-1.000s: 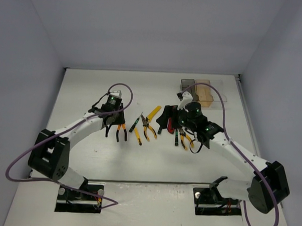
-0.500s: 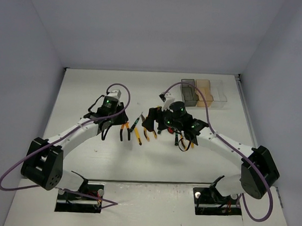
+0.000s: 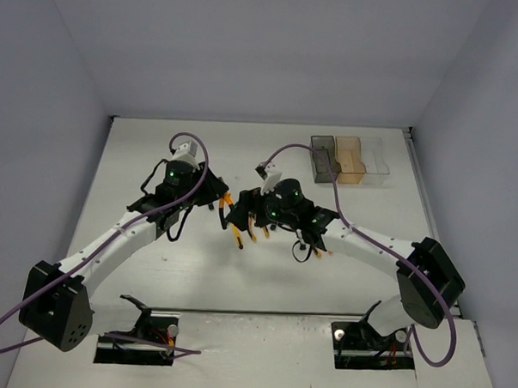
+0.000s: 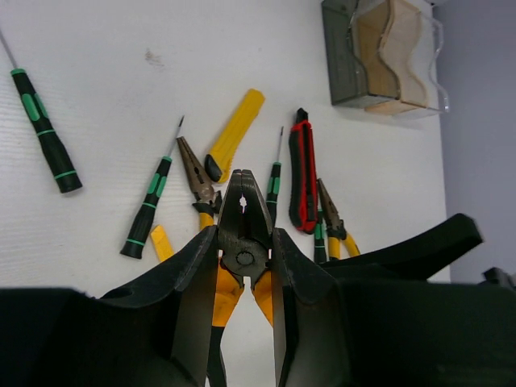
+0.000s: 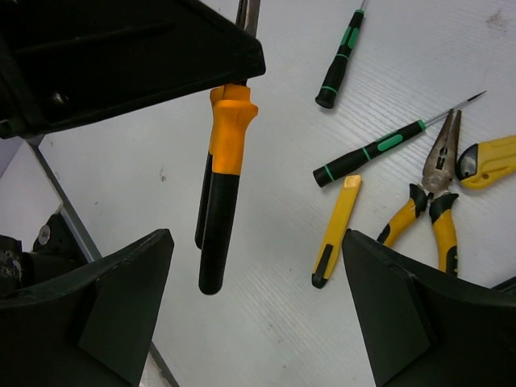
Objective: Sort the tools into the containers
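Observation:
My left gripper (image 4: 244,242) is shut on the head of orange-and-black pliers (image 4: 243,216) and holds them above the table, handles hanging down. In the top view it (image 3: 212,199) sits left of the tool pile. My right gripper (image 5: 258,314) is open and empty, right beside the hanging pliers handles (image 5: 218,210); in the top view it (image 3: 239,214) nearly meets the left one. On the table lie a yellow utility knife (image 4: 234,133), a red utility knife (image 4: 302,169), needle-nose pliers (image 4: 197,181), a small yellow knife (image 5: 337,230) and thin black-green screwdrivers (image 4: 44,133).
Three bins stand in a row at the back right: smoky grey (image 3: 322,160), amber (image 3: 350,160), clear (image 3: 376,162). A second pair of yellow-handled pliers (image 4: 334,226) lies right of the red knife. Purple cables loop over both arms.
My left gripper has lifted the orange-and-black pliers and moved right and back. My right gripper has swung left across the tool pile until it is next to the left one.

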Tool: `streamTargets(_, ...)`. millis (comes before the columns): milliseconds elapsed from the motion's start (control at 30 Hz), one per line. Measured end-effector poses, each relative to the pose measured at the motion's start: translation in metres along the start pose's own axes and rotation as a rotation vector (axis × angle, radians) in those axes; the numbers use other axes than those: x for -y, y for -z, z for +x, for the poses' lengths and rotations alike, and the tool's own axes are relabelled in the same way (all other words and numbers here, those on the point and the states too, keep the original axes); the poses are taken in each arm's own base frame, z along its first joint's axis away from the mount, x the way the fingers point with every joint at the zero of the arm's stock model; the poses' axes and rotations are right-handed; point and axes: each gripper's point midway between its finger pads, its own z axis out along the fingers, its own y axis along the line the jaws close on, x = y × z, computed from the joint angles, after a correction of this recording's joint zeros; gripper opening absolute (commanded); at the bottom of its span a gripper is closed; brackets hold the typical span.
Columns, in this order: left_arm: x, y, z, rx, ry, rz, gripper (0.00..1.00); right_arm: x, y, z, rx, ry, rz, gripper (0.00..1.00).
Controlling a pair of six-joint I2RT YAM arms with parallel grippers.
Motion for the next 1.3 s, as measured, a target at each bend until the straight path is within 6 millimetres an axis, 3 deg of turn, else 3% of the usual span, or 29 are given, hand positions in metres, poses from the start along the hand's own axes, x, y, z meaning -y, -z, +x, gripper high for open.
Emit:
streamTargets(333,0.023,0.008,0.003,0.01,0.03,0.059,0.0,-0.021,-0.017,0.002,0.003,0.017,-0.043,0.72)
streamTargets(600,0.028,0.008,0.007,0.011,0.029,0.058,0.0,-0.024,-0.021,-0.007,0.031,0.019,-0.043,0.44)
streamTargets(833,0.03,0.008,0.009,0.015,0.022,0.054,0.0,-0.023,-0.022,-0.007,0.035,0.022,-0.037,0.27)
streamTargets(1033,0.031,0.009,0.01,0.025,0.006,0.048,0.0,-0.014,-0.024,-0.005,0.032,0.009,0.0,0.01)
streamTargets(1167,0.032,0.009,0.01,0.036,-0.012,0.042,0.0,-0.01,-0.025,-0.005,0.033,0.006,0.011,0.0)
streamTargets(1233,0.031,0.009,0.01,0.039,-0.019,0.039,0.03,-0.01,-0.025,-0.005,0.033,0.006,0.013,0.0)
streamTargets(1267,0.031,0.009,0.01,0.041,-0.022,0.037,0.11,-0.01,-0.025,-0.005,0.033,0.006,0.013,0.0)
streamTargets(1300,0.031,0.009,0.01,0.042,-0.024,0.035,0.33,-0.01,-0.025,-0.005,0.034,0.007,0.015,0.0)
